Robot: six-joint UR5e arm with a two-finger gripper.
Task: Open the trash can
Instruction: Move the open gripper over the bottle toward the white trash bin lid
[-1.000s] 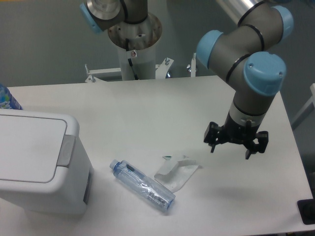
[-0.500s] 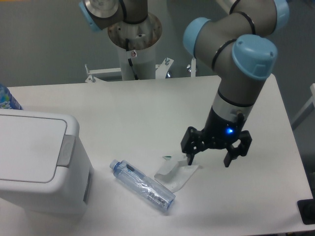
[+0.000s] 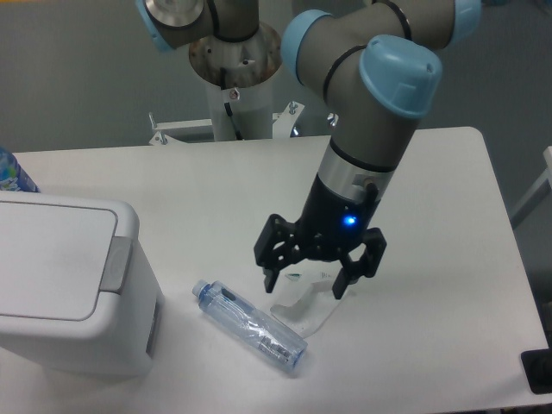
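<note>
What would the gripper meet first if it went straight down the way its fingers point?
Most likely the crumpled clear wrapper lying flat on the white table, right under the open gripper. Depth is hard to judge from this one view, so it might land on bare table just beside it.

Arm: reaches down from upper frame, wrist vertical at centre.
Hand point(image 3: 304, 285): fingers spread apart, pointing down, holding nothing.
</note>
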